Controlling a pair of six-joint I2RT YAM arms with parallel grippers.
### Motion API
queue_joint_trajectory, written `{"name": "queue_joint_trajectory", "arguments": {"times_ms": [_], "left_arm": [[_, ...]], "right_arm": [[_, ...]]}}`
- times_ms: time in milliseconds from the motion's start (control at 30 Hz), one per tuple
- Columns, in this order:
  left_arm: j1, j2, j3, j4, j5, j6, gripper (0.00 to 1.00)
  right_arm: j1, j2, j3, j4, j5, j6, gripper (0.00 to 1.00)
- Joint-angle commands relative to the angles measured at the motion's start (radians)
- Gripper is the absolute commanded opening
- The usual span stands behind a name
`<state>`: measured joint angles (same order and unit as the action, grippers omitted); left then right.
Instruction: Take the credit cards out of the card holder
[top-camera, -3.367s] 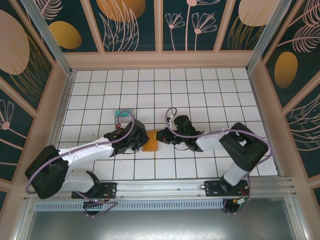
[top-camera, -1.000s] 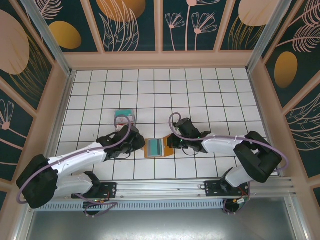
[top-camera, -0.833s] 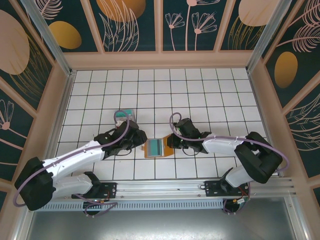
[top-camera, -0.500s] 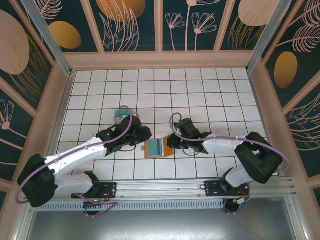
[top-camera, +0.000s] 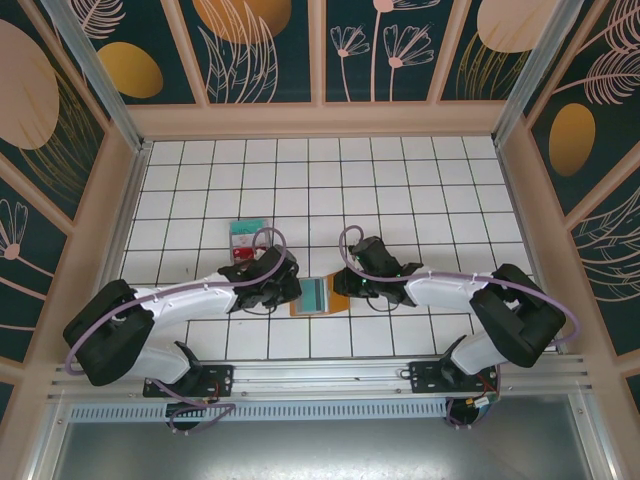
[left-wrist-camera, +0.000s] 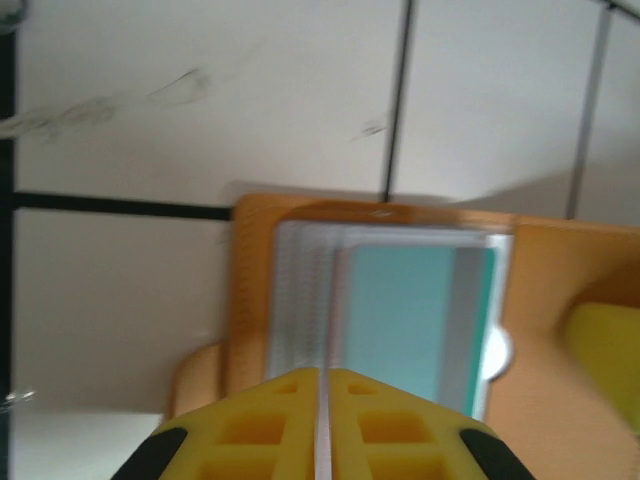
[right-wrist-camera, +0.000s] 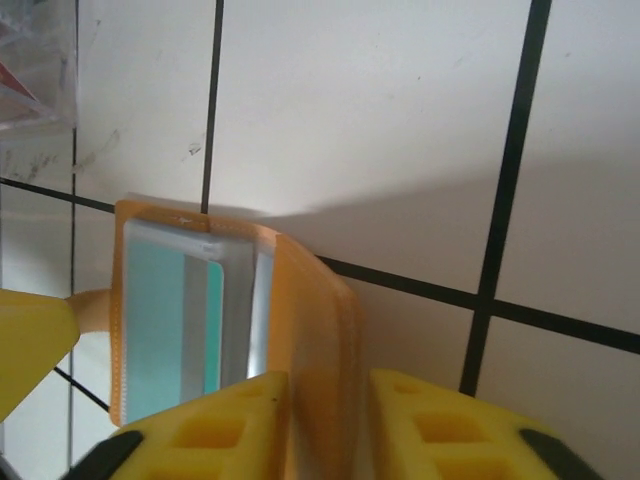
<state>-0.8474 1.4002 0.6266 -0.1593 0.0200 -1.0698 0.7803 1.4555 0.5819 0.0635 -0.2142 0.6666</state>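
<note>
Card holder (top-camera: 318, 296) lies open, teal card (left-wrist-camera: 405, 315) still sleeved; left gripper (left-wrist-camera: 322, 385) clenched empty, right gripper (right-wrist-camera: 325, 395) opening around its flap; removed cards (top-camera: 247, 238) at ten o'clock.

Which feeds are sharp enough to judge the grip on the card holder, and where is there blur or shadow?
Left wrist: soft all over, card holder and teal card smeared. Right wrist: sharper, with the stitched edge readable; a soft shadow lies on the tiles beyond the holder, and the right pincer is slightly defocused. Top external: even light, small detail.

holder (top-camera: 318, 296): open on desk (top-camera: 400, 180), between both arms
card (top-camera: 313, 293): in holder's left half
loose cards (top-camera: 247, 239): behind-left of holder
</note>
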Motion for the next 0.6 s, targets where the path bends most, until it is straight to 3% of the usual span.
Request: {"name": "queue_joint_trajectory", "arguments": {"times_ms": [0,233,400,567], "left_arm": [[-0.003,0.011,-0.033,0.021,-0.018,-0.005,0.12],[-0.004,0.010,-0.039,0.030,-0.018,0.001,0.11],[-0.005,0.004,-0.045,0.035,-0.014,-0.001,0.10],[-0.004,0.004,-0.041,0.038,-0.012,-0.001,0.10]], "right_arm": [[-0.006,-0.045,0.052,-0.095,0.076,-0.018,0.32],[0.015,-0.133,0.137,-0.197,0.157,-0.050,0.36],[0.052,-0.103,0.212,-0.189,0.074,-0.043,0.36],[0.074,-0.032,0.211,-0.102,-0.067,-0.005,0.26]]}}
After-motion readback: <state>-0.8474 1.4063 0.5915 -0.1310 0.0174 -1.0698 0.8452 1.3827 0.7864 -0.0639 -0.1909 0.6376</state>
